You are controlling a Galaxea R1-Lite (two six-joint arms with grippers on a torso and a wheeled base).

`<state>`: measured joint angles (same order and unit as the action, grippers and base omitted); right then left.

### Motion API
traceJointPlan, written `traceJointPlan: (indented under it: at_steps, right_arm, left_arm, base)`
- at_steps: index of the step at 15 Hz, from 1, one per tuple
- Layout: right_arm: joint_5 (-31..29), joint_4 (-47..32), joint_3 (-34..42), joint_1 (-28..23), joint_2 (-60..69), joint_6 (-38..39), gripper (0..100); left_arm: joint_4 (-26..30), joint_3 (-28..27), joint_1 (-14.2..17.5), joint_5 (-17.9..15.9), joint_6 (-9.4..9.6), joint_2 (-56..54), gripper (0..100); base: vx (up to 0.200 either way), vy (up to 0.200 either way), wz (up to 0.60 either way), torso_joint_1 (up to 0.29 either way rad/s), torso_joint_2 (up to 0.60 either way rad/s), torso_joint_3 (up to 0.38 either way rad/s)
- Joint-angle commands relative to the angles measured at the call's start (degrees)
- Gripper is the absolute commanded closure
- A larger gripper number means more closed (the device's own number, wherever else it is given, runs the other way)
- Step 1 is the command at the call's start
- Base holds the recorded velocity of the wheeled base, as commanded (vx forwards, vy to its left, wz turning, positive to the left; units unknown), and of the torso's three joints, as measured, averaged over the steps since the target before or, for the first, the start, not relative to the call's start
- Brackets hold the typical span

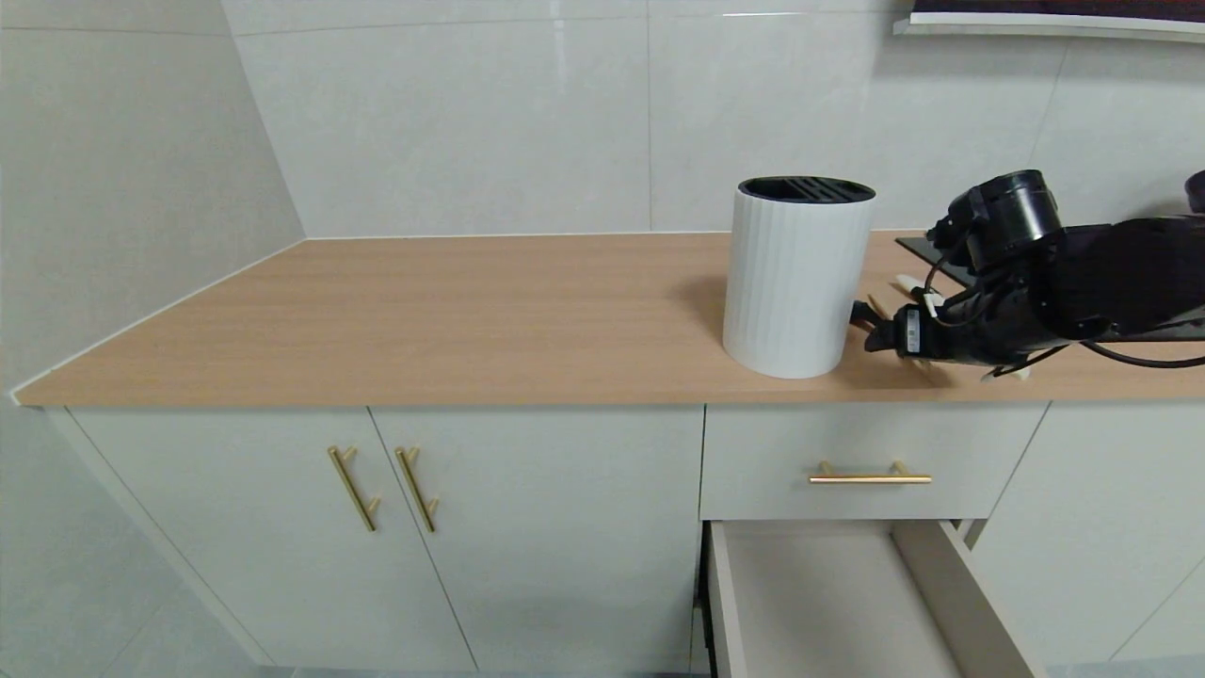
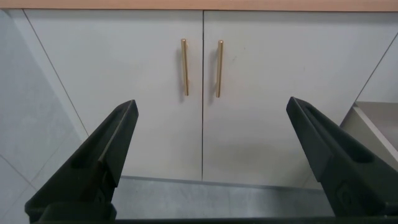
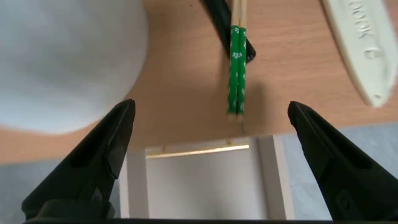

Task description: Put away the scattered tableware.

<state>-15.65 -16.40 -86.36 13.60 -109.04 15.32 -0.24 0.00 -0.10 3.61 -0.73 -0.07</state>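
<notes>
A pair of wooden chopsticks (image 3: 237, 68) with green ends lies on the wooden countertop (image 1: 471, 311), next to a black utensil handle (image 3: 221, 22) and a white flat utensil (image 3: 359, 46). The white ribbed holder (image 1: 795, 278) with a black slotted top stands just left of them. My right gripper (image 1: 871, 328) hovers low over the counter beside the holder, open and empty, with the chopsticks between and beyond its fingers (image 3: 102, 162). My left gripper (image 2: 211, 104) is open and empty below counter height, facing the cabinet doors.
Below the counter's right part an open drawer (image 1: 828, 603) stands pulled out under a shut drawer with a gold handle (image 1: 871, 477). Two cabinet doors with gold handles (image 2: 185, 67) are shut. A dark flat panel (image 1: 927, 252) lies at the back right.
</notes>
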Motion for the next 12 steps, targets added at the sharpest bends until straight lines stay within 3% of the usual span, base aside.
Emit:
traceJointPlan:
  at_steps: [1,7,8,12]
  right_arm:
    - [0.01,-0.04,-1.01,-1.04,-2.31,-0.03,0]
    - [0.62,-0.21,-2.59,-4.02,-3.63,-0.21,0]
    - [0.62,-0.30,-2.59,-4.11,-3.63,-0.29,100]
    - [0.71,-0.21,-2.68,-4.02,-4.95,-0.29,100]
  left_arm:
    - [-0.02,0.00,0.01,0.00,-0.06,0.07,0]
    - [-0.02,0.00,0.01,0.00,0.03,0.07,0]
    - [-0.02,0.00,0.01,0.00,-0.06,0.07,0]
    - [-0.02,0.00,0.01,0.08,0.03,0.07,0]
  base:
    - [0.000,0.000,0.00,0.000,0.00,0.000]
    - [0.000,0.000,0.00,0.000,0.00,0.000]
    - [0.000,0.000,0.00,0.000,0.00,0.000]
    - [0.000,0.000,0.00,0.000,0.00,0.000]
